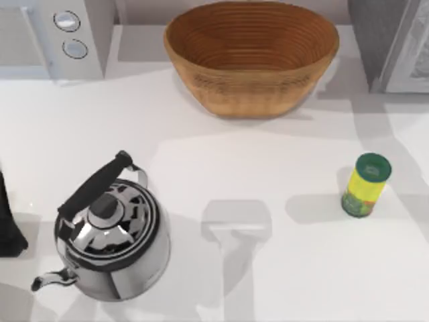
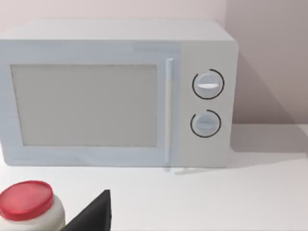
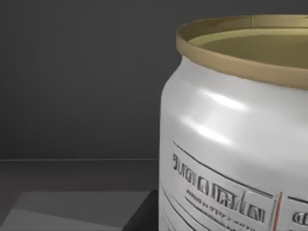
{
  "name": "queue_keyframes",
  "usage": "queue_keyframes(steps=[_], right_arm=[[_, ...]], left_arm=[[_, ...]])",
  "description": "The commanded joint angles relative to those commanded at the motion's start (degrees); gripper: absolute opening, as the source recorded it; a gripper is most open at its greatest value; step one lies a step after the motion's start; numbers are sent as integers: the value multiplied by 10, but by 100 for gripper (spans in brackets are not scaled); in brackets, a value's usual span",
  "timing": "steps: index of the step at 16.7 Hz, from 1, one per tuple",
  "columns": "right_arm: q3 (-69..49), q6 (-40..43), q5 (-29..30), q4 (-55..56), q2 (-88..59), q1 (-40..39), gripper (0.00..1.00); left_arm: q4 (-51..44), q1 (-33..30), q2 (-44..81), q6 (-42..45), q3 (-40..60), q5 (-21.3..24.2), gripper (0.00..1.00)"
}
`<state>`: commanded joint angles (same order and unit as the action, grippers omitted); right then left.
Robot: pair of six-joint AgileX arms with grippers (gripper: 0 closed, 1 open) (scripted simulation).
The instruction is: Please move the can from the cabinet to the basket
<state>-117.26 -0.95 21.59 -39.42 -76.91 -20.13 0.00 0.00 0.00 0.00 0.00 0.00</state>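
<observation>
Bench items: 1 basket (image 1: 251, 57) at far edge centre, 1 kettle (image 1: 110, 245), 1 jar (image 1: 364, 185), 1 microwave (image 1: 50, 37), 1 cabinet (image 1: 389, 40) at far right corner. 1 can (image 3: 236, 139) stands close before the right wrist camera, against dark walls; hand grip cannot be told.

White tabletop (image 1: 281, 268) carrying microwave (image 1: 57, 33) far left, basket (image 1: 251, 57) far centre, cabinet (image 1: 395, 43) far right, kettle (image 1: 110, 245) near left, jar (image 1: 364, 184) right.
</observation>
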Motion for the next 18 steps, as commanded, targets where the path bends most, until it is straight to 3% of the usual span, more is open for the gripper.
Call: queue_keyframes(steps=[6,18], right_arm=[[231,3,-42,78,150,39,0],[1002,8,-173,317,621,163,0]], left_arm=[[0,0,0,0,0,0,100],[0,0,0,0,0,0,100]])
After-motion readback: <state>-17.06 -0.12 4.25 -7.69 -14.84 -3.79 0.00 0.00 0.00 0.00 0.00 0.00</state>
